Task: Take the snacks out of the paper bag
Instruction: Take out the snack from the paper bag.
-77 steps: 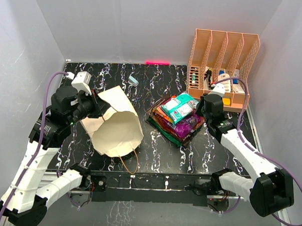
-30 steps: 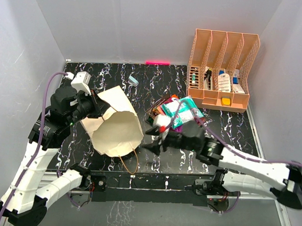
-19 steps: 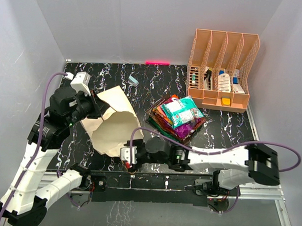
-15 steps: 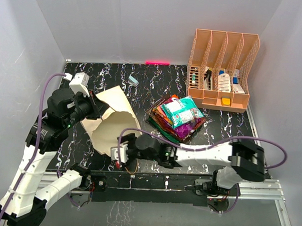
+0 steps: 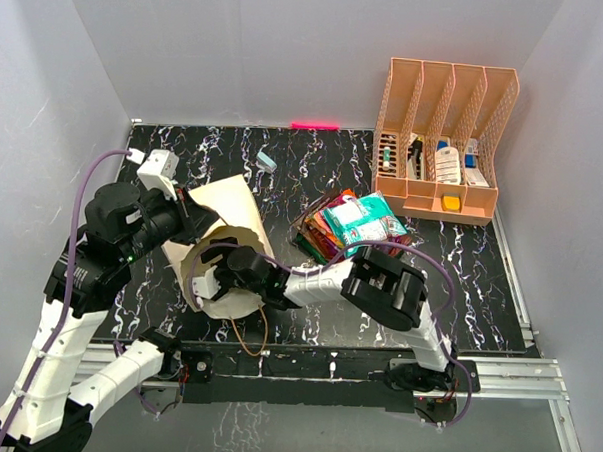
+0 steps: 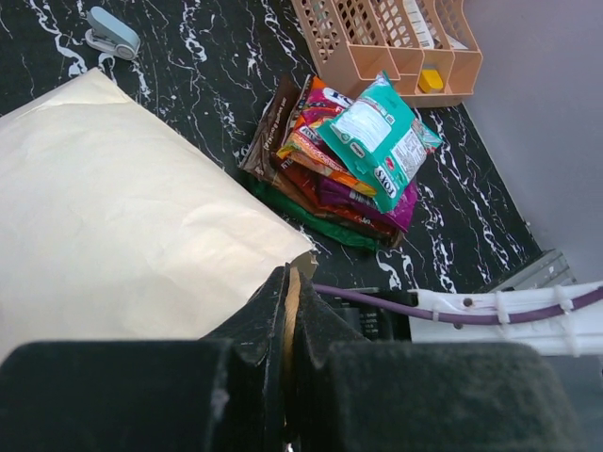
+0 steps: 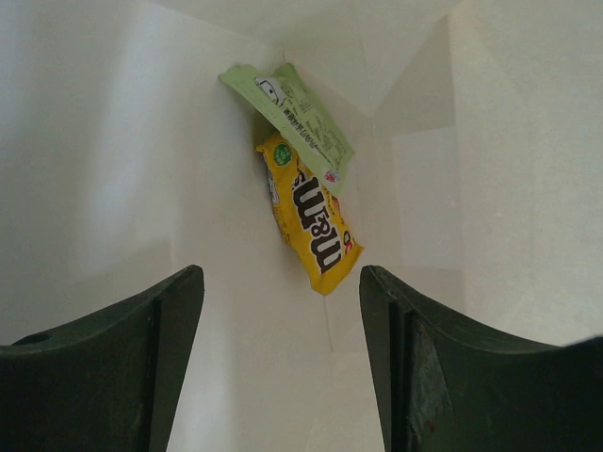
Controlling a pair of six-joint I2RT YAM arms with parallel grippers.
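Between grey walls (image 5: 289,45), marbled table (image 5: 459,283): left tool (image 6: 290,292) pinches bag (image 6: 122,217), right tool (image 7: 281,282) spread (empty).

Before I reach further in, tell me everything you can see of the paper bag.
The paper bag is large, tan, creased kraft paper, lying on its side on the black marbled table, mouth toward the arms' bases. A thin brown cord handle loops out below the mouth. The left gripper is shut on the other handle. The right gripper is inside, open. Deep inside lie a yellow packet and a light green packet, overlapping.
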